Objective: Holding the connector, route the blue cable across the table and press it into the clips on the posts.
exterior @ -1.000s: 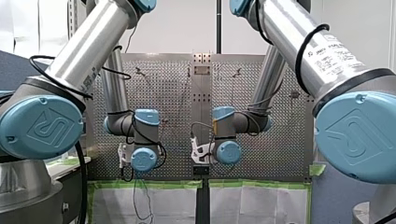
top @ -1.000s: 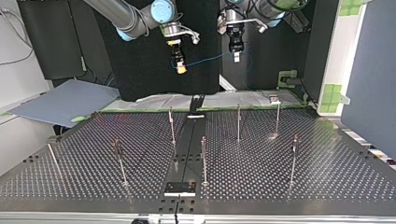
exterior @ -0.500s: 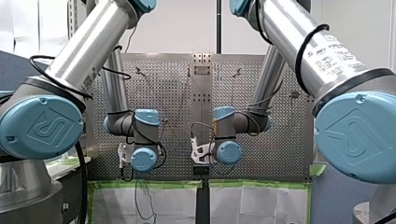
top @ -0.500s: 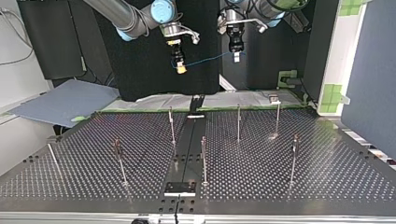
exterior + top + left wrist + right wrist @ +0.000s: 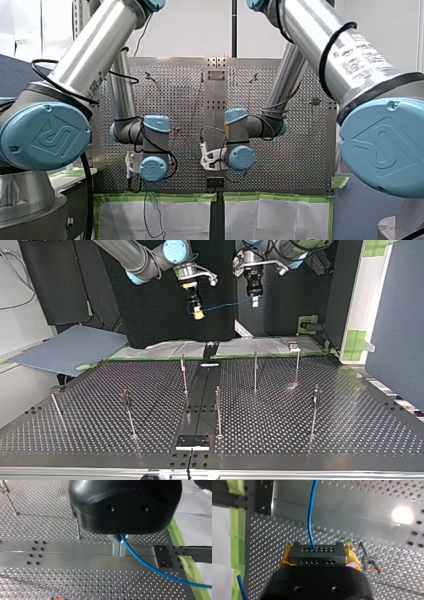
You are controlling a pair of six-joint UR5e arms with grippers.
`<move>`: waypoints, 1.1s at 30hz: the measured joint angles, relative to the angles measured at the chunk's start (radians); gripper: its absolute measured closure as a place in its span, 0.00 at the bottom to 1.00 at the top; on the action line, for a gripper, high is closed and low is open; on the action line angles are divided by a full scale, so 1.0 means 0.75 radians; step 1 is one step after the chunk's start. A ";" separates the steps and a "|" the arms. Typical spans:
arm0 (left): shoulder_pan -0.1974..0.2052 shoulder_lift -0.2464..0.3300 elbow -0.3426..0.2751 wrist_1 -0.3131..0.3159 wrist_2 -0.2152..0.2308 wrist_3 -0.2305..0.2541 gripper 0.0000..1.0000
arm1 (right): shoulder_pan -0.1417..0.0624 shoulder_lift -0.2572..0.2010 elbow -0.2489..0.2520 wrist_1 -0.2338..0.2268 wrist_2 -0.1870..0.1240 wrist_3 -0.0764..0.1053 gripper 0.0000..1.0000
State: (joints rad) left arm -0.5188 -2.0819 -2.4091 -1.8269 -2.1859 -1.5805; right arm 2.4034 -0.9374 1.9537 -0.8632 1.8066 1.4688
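Note:
Both grippers hang above the table's far edge in the top view. My right gripper (image 5: pixel 199 314), with yellow pads, comes in at that view's left; my left gripper (image 5: pixel 255 302) hangs to its right. A short stretch of blue cable (image 5: pixel 226 304) runs between them. In the right wrist view my right gripper (image 5: pixel 318 555) is shut on a grey connector (image 5: pixel 317 552), and the cable (image 5: pixel 311 512) leaves it straight ahead. In the left wrist view my left gripper (image 5: pixel 119 554) has its metal fingers shut on the cable (image 5: pixel 147 566), which trails off beside it.
Several thin posts stand on the perforated table (image 5: pixel 300 440), among them one (image 5: pixel 183 374) by the dark centre strip (image 5: pixel 200 400), one (image 5: pixel 255 371) beyond it and one (image 5: pixel 127 412) nearer the camera. Green tape (image 5: pixel 165 358) and white sheets border the far edge.
My right arm has carried the connector a little towards the top view's right, closer to my left gripper. Both grips hold as before.

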 joint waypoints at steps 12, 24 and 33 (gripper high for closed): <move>0.055 0.128 -0.022 -0.096 -0.087 -0.002 1.00 | 0.000 -0.127 0.005 0.076 -0.080 0.032 1.00; 0.116 0.254 0.018 -0.222 -0.212 -0.002 1.00 | -0.013 -0.264 -0.059 0.213 -0.097 0.053 1.00; 0.192 0.345 0.062 -0.313 -0.185 -0.016 1.00 | -0.019 -0.373 -0.154 0.321 -0.113 0.054 1.00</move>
State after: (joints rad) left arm -0.3749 -1.8229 -2.3624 -2.0617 -2.3244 -1.5926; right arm 2.3894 -1.2171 1.8381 -0.6225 1.7221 1.5097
